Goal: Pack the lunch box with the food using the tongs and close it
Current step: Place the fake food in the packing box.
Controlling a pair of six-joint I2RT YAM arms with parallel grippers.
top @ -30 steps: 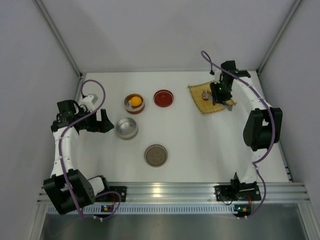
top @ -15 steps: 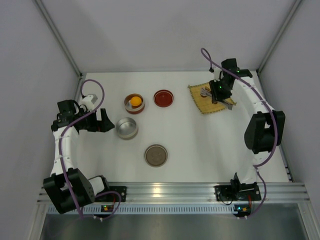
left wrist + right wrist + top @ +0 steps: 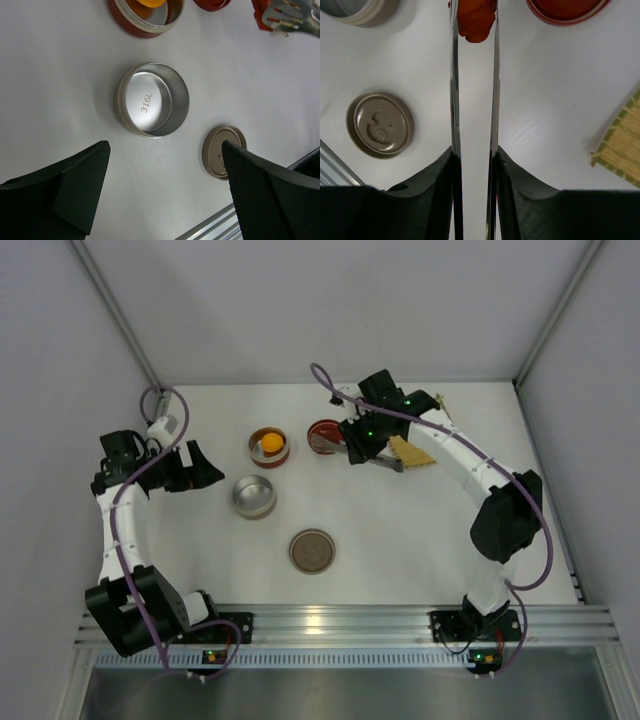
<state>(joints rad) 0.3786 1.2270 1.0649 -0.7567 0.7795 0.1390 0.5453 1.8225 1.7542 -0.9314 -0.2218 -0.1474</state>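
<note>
Seen from above, a white desk [image 3: 400, 530] is carrying the parts of a round lunch box. The right claw [image 3: 474, 160] is pressing together on the two thin arms of the tongs [image 3: 294, 14], squeezing them so their tips are pinching a red-brown lump [image 3: 476, 22] of toy food. The lump is hanging above bare desk, beside a red dish [image 3: 565, 7] and away from the bamboo mat [image 3: 620, 145], probably being carried towards a tin. The orange ball [image 3: 268, 443] is already lying in a brown-rimmed tin [image 3: 270, 461]. An empty steel tin [image 3: 153, 106] is sitting open nearby, its round lid [image 3: 224, 151] lying flat apart from it, likely left off until packing is done. The left claw [image 3: 198, 465] is hovering spread wide and holding nothing, just beside the empty tin, seemingly waiting.
</note>
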